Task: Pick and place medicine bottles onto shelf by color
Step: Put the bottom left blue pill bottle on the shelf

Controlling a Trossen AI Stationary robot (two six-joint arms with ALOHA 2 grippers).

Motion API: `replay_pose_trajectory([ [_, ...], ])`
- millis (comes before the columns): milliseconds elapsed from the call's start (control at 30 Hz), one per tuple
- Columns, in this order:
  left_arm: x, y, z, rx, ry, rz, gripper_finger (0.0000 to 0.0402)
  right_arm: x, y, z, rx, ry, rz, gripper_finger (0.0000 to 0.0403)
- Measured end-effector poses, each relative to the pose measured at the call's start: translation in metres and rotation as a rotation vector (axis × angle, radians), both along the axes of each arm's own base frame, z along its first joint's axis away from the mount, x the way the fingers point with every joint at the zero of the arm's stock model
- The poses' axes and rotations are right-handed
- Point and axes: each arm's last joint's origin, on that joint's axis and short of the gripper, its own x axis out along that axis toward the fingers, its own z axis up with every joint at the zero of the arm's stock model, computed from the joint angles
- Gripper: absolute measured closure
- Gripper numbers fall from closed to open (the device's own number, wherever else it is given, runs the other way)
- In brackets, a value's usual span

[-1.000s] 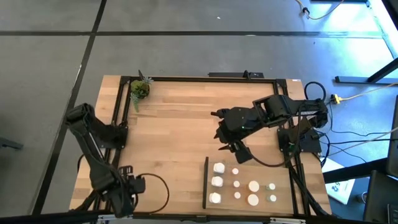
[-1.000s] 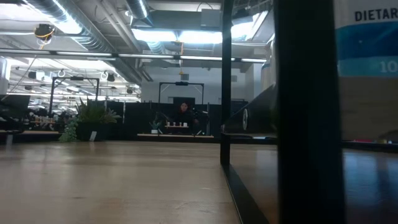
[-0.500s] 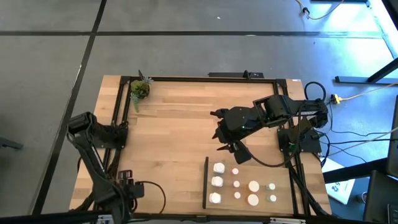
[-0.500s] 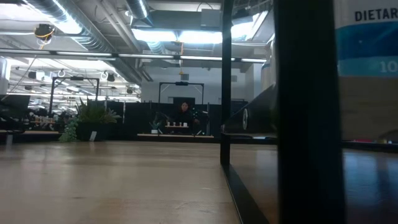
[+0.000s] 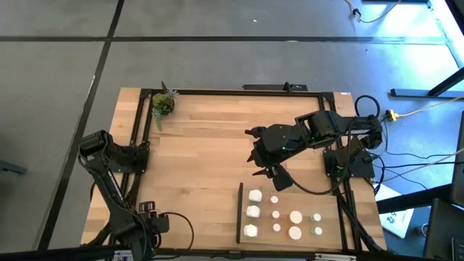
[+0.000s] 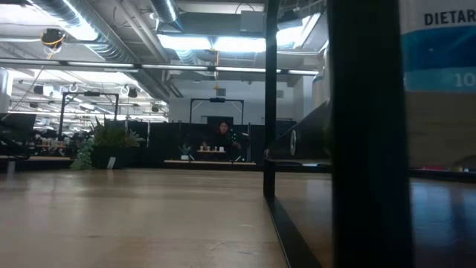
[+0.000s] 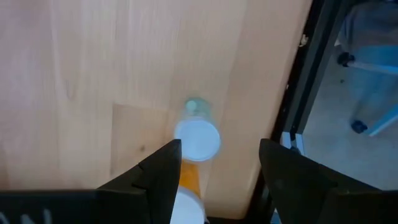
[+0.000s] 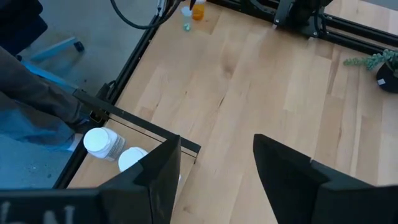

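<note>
The shelf [image 5: 272, 217], a light-wood panel with a black upright strip [image 5: 240, 214], lies at the table's near right. Several white-capped medicine bottles [image 5: 252, 212] stand on it in rows, two of them with pale green tops [image 5: 316, 217]. My right gripper [image 5: 272, 174] hovers open and empty over the shelf's far edge; its wrist view [image 8: 214, 168] shows two white bottles [image 8: 99, 142]. My left gripper [image 5: 148, 217] is open at the near-left corner. In its wrist view [image 7: 217, 168] it is above two white-capped bottles [image 7: 198, 138], one [image 7: 194, 107] pale green and one orange, both standing on the table.
A small potted plant [image 5: 163, 104] stands at the far left corner. Black frame rails [image 5: 232, 91] run along the table's edges. In the low view the shelf's strip [image 6: 364, 134] and a labelled bottle [image 6: 439, 45] fill the right side. A person [image 6: 221, 134] shows far behind.
My left arm has folded a little lower, and its gripper has shifted slightly over the near-left corner and is still moving slowly. My right arm and the bottles on the shelf have kept still.
</note>
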Motion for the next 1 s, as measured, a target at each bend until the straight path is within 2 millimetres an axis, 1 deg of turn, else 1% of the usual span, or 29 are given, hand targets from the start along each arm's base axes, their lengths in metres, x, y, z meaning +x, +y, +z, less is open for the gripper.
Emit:
replay_pose_trajectory([
  [400,-0.002,-0.001,0.000,0.007,-0.003,-0.007,0.0192,0.000,0.000,0.000,-0.001,0.000,0.001,0.0199],
  [700,-0.005,0.003,-0.011,0.029,0.009,0.018,0.0192,0.000,0.000,0.000,-0.002,0.001,0.002,0.0199],
  [1000,-0.002,0.003,-0.009,0.019,0.011,0.026,0.0192,0.000,0.000,0.000,-0.002,0.001,0.002,0.0199],
])
